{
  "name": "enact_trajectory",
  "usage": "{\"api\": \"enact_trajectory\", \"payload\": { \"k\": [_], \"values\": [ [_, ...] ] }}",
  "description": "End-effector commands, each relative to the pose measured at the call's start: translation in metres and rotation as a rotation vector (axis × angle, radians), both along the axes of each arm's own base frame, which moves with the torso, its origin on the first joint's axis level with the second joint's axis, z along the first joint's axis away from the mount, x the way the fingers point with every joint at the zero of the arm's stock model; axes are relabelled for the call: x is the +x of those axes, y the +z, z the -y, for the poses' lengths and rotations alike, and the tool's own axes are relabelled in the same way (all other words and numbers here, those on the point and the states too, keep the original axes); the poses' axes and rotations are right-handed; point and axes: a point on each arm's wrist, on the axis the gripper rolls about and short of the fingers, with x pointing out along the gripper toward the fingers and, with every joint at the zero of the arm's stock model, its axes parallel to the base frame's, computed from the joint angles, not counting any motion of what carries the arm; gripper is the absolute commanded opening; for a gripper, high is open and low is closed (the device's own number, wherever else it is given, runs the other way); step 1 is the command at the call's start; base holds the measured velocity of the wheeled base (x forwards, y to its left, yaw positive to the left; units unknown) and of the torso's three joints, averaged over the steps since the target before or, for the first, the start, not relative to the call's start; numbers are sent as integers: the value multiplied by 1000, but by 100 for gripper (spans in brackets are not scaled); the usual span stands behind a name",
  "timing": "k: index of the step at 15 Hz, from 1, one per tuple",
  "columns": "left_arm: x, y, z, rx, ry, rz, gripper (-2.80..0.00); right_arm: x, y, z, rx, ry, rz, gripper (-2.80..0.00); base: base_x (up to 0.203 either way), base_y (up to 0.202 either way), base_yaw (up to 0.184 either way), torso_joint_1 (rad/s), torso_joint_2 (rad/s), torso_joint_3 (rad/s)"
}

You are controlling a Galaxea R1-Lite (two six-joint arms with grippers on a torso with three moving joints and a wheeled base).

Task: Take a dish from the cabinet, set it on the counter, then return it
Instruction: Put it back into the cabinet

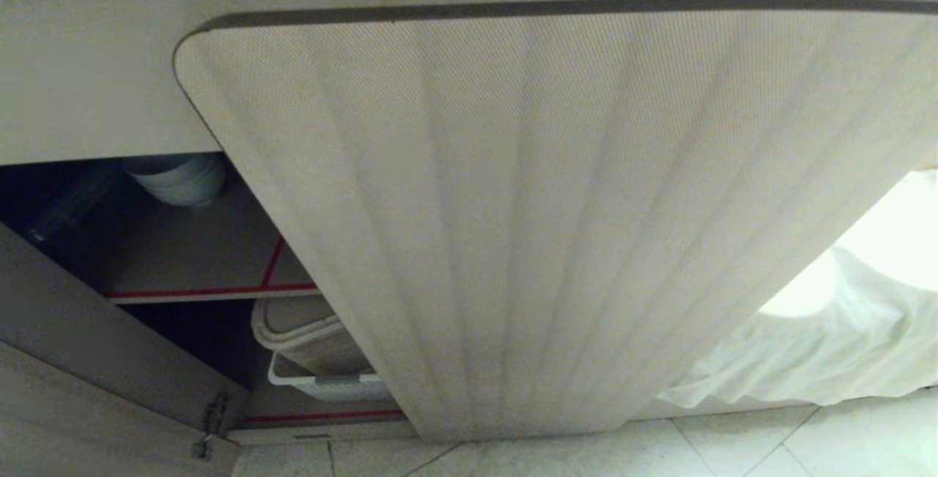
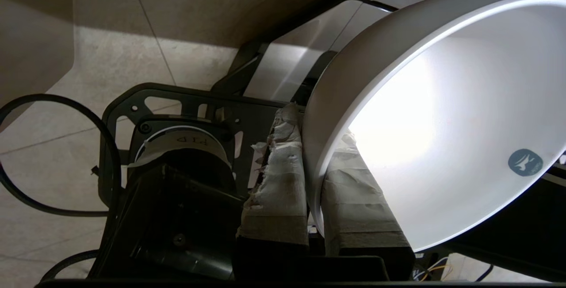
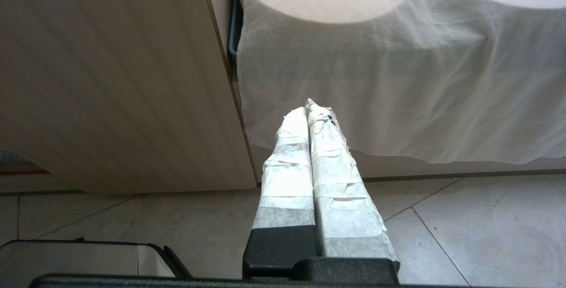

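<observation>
The dish point(image 2: 442, 124), a glossy white deep bowl with a small blue mark inside, hangs tilted on edge over the floor in the left wrist view. My left gripper point(image 2: 316, 128) is shut on its rim, one taped finger outside the wall and one inside. The cabinet stands open at its left side, with a fluted panel flat across its front and a red-edged shelf point(image 1: 212, 291) inside. My right gripper point(image 3: 308, 109) is shut and empty, low beside that fluted panel point(image 3: 110, 80). Neither arm shows in the head view. The counter's top is out of view.
A stack of white bowls point(image 1: 179, 178) sits at the back of the upper shelf. A beige bin point(image 1: 308, 338) and a white basket point(image 1: 330, 385) fill the lower shelf. White cloth point(image 3: 398, 80) hangs to the right. My black base frame point(image 2: 185, 102) lies below the dish.
</observation>
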Motion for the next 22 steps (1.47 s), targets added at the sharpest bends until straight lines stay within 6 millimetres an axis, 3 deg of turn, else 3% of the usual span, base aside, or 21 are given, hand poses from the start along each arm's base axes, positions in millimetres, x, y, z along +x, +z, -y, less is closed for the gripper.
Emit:
{"api": "enact_trajectory", "payload": {
  "k": [1, 6, 10, 16, 22],
  "values": [
    [-4, -6, -2, -1, 14, -16, -280, 0, 0, 0, 0, 0, 0, -280, 0, 0, 0, 0, 0, 0],
    [-4, -16, -2, -70, 154, -50, -280, 0, 0, 0, 0, 1, 0, -280, 0, 0, 0, 0, 0, 0],
    [7, -28, 2, -145, 248, -6, -280, 0, 0, 0, 0, 0, 0, -280, 0, 0, 0, 0, 0, 0],
    [30, -36, 10, -252, 446, 14, -280, 0, 0, 0, 0, 1, 0, -280, 0, 0, 0, 0, 0, 0],
    [68, -37, 6, -280, 631, 53, -280, 0, 0, 0, 0, 0, 0, -280, 0, 0, 0, 0, 0, 0]
  ]
}}
